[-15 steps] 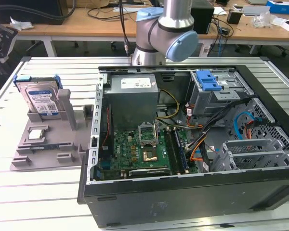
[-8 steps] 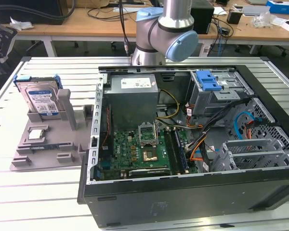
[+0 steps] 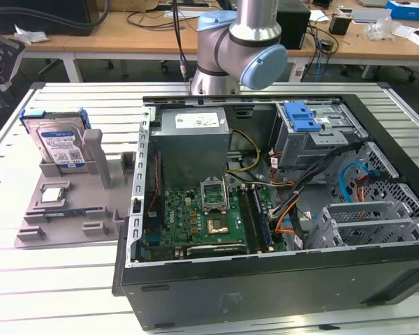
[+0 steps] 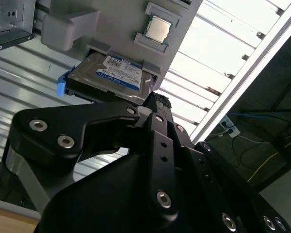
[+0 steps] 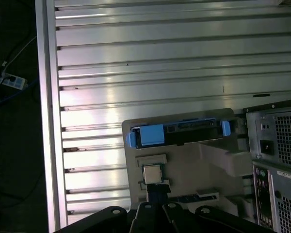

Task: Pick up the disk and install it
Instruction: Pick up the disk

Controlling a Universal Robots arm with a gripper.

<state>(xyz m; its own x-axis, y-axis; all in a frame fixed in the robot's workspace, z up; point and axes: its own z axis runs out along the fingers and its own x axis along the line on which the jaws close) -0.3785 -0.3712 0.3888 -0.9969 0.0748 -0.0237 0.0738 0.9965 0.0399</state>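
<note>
Judging by its metal body, I take the disk [image 3: 56, 143] to be stiff, fairly heavy for its bulk and easily hurt by knocks, so it wants a firm, square hold. It stands on edge in a slot of the grey holder [image 3: 77, 209], on the table [image 3: 70, 279] at the exterior view's left, close beside the open computer case [image 3: 265, 283].

Its labelled face looks smooth and probably slippery. The blue rails [image 5: 150, 136] along its edges seem the weaker, plastic part. I would therefore take hold across the two flat faces at the exposed upper edge, between the rails and not on them.

In the second wrist view the end effector [image 4: 156, 103] hangs near the disk but apart from it, and I see nothing in its hold. Its own black links cover the tip, so I cannot tell how far open it is. In the first wrist view it lies nearer the small square chip [image 5: 152, 173] on the holder than the disk.

The lower part of the disk is sunk in the slot and its back face is turned away. I cannot tell how tightly the slot holds it. Inside the case, at the far right, the drive cage [image 3: 314, 132] is partly screened by cables and its inside is hard to make out.
</note>
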